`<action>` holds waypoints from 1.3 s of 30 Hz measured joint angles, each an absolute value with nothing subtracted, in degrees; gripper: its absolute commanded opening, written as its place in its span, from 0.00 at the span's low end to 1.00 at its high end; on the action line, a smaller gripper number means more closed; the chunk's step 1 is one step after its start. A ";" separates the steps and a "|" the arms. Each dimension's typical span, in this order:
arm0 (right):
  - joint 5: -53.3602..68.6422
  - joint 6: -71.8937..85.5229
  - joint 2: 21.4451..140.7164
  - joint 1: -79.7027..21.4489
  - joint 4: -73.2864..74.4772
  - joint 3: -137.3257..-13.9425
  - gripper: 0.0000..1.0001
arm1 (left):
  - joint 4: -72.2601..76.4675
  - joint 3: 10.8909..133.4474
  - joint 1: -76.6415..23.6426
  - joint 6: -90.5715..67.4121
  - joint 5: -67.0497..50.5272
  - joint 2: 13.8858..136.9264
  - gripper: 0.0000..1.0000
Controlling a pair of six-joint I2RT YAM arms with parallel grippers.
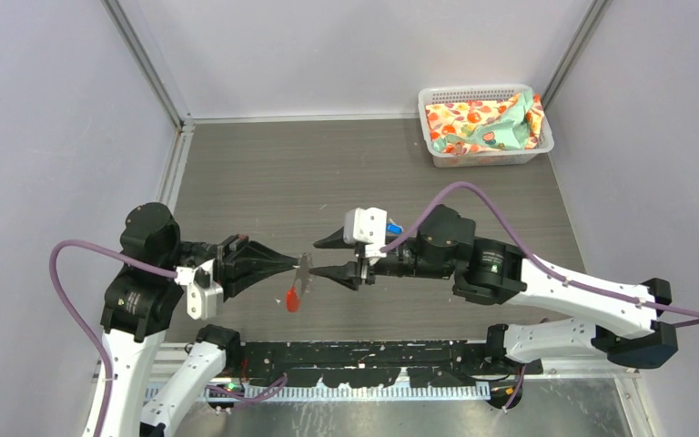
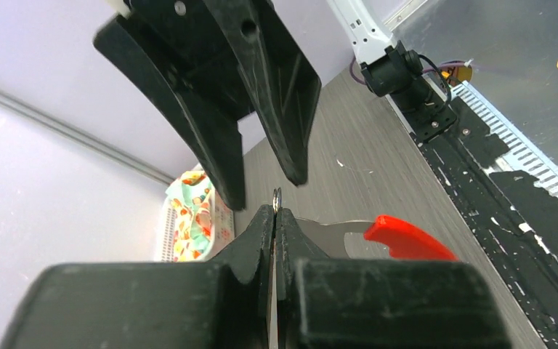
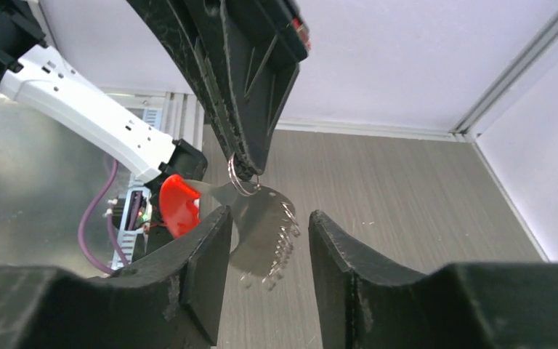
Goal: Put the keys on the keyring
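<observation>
Centre frame above the table [image 1: 328, 173], the left gripper [image 1: 295, 264] pinches the keyring [image 1: 303, 269] tight by its wire loop. Its long axis runs top to bottom, red tag [image 1: 292, 299] lowest. The right gripper [image 1: 317, 258] stands parted, jaws flanking it, apparently without touching.

this is a robot lab cell. a grey table [image 1: 328, 173] is boxed in by plain pale walls [image 1: 346, 55] on aluminium rails [image 1: 150, 64]. two robot arms [image 1: 582, 296] are bolted at the table's near edge, with a plastic basket [image 1: 487, 157] at its far right corner.
</observation>
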State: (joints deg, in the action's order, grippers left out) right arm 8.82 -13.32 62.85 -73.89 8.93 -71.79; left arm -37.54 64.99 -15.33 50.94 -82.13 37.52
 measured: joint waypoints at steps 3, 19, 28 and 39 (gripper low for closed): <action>10.68 -13.54 64.62 -73.89 8.54 -71.79 0.43 | -36.60 65.01 -15.33 51.55 -82.87 37.52 0.00; 14.04 -14.94 65.01 -73.89 4.91 -71.81 0.30 | -31.92 64.95 -15.33 43.44 -84.49 38.35 0.00; 14.06 -15.14 65.87 -73.89 5.02 -72.16 0.14 | -29.56 64.77 -15.33 39.18 -84.49 39.09 0.00; 13.34 -16.03 68.79 -73.89 13.15 -76.88 0.01 | -28.29 60.60 -15.31 35.75 -83.22 38.24 0.36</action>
